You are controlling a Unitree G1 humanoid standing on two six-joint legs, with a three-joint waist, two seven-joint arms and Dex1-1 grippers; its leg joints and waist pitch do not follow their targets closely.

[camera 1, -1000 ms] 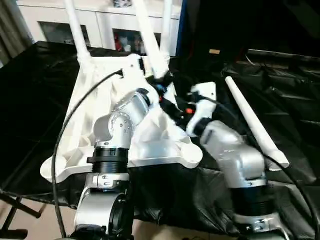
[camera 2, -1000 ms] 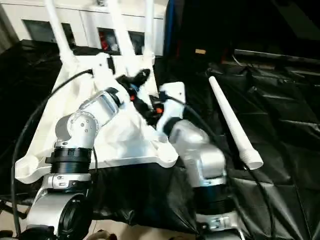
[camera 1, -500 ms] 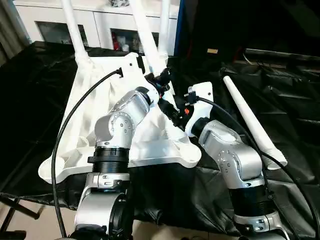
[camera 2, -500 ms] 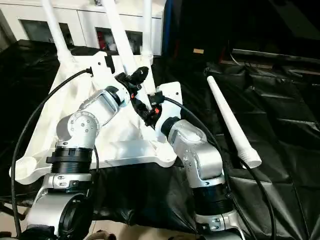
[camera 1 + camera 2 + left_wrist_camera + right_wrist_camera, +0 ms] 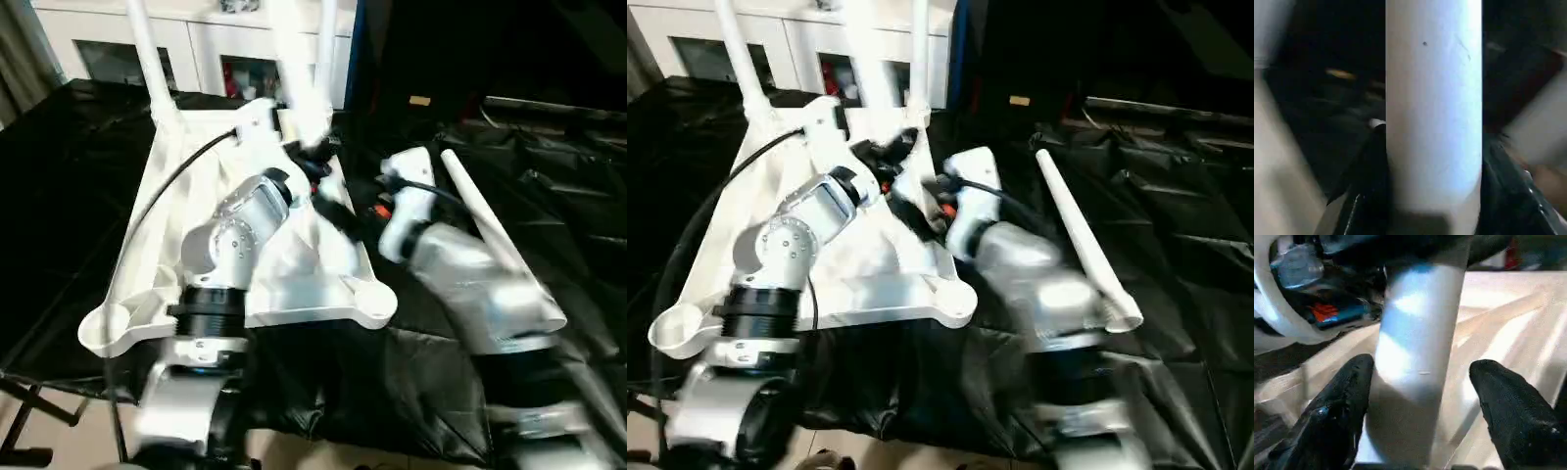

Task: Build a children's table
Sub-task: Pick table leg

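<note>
leg (image 5: pixel 297 69) tops cropped (blurred), right forearm (image 5: pixel 480 294) smeared

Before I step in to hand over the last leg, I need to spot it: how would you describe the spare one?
Find the upturned white tabletop on the black sheeting. Just off its right edge, beyond the right arm, a long white tapered leg lies flat on the sheeting. Unlike the two legs standing up from the tabletop, it lies loose, wide end nearest the robot.

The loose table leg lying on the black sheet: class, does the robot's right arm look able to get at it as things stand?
Probably yes. The loose leg lies bare on the black sheet close beside the right forearm, with nothing on top of it. The right gripper is open around another leg and would have to swing over.
</note>
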